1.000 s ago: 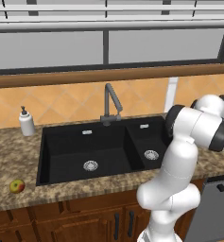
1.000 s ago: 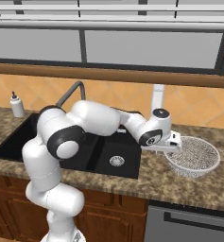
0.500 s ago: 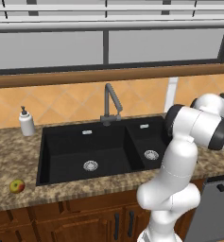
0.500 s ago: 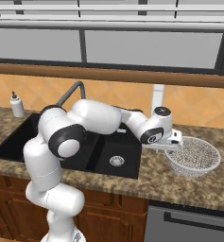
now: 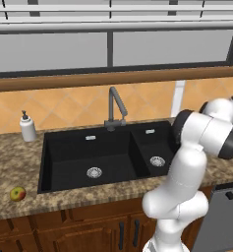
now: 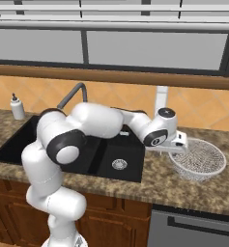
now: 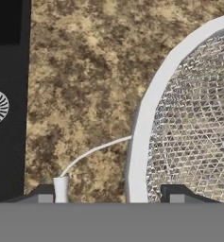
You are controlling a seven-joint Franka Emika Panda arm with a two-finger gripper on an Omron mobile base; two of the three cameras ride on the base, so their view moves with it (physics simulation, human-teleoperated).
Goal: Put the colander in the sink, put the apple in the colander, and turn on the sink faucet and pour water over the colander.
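I see the jaws [image 7: 114,191] spread wide, straddling the colander [image 6: 199,159] rim at its 9 o'clock. It stands on the worktop [image 6: 154,179], at 3 o'clock from the sink [image 6: 108,159].

colander [image 7: 189,123]: fine silvery wire mesh, smooth pale matt rim. desk [image 7: 85,71]: speckled brown granite look, rough-grained pattern, slight sheen. sink [image 5: 78,157]: matt black, round shiny metal drains. sink faucet [image 5: 115,106]: grey brushed metal. apple [image 5: 17,193]: smooth red-yellow skin. soap dispenser [image 5: 27,128]: white glossy plastic. cabinets [image 5: 64,231]: brown varnished wood. backsplash [image 5: 64,106]: smooth tan tile.
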